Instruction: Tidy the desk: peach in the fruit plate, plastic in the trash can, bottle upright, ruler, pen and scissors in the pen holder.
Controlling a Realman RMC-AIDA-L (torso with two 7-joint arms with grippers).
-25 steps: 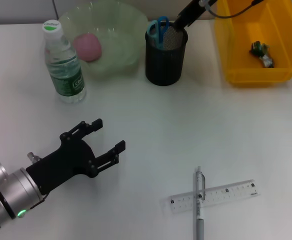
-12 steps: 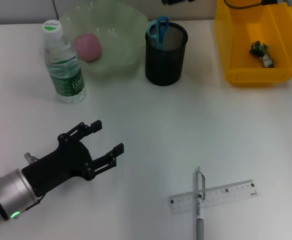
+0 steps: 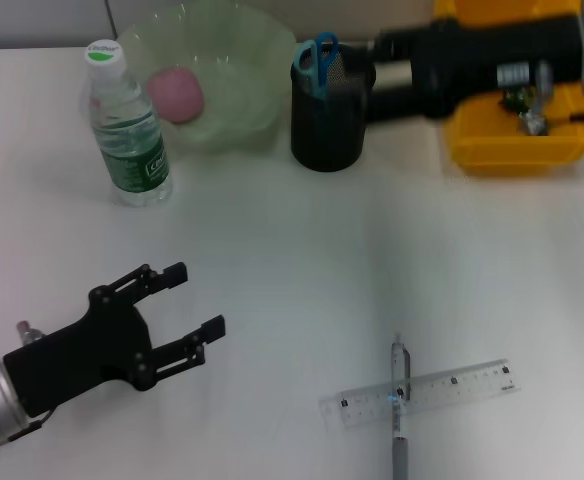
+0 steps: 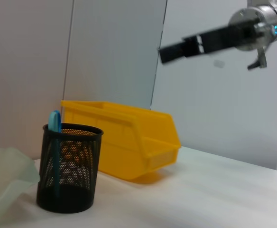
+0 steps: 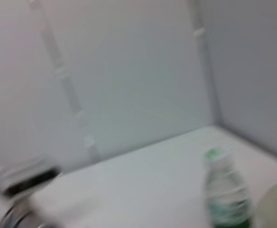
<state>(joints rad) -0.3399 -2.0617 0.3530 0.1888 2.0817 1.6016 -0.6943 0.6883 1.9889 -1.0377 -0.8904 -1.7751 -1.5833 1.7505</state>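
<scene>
The pink peach (image 3: 176,94) lies in the pale green fruit plate (image 3: 242,40). The bottle (image 3: 127,130) stands upright beside it and also shows in the right wrist view (image 5: 224,194). Blue-handled scissors (image 3: 317,58) stick out of the black mesh pen holder (image 3: 327,130). The clear ruler (image 3: 442,393) lies at the near right with the pen (image 3: 398,400) crossed over it. Plastic (image 3: 528,118) sits in the yellow trash can (image 3: 502,150). My left gripper (image 3: 196,298) hovers open and holds nothing at the near left. My right gripper (image 3: 380,72) reaches over the trash can toward the holder.
From the left wrist, the pen holder (image 4: 67,173) with the scissors handle (image 4: 55,123) stands before the yellow trash can (image 4: 129,142). The right arm (image 4: 200,40) hangs high above them. A grey wall closes the back of the table.
My right arm has swung back into view, high over the trash can and pen holder. My left gripper has drawn back toward the near left, still open.
</scene>
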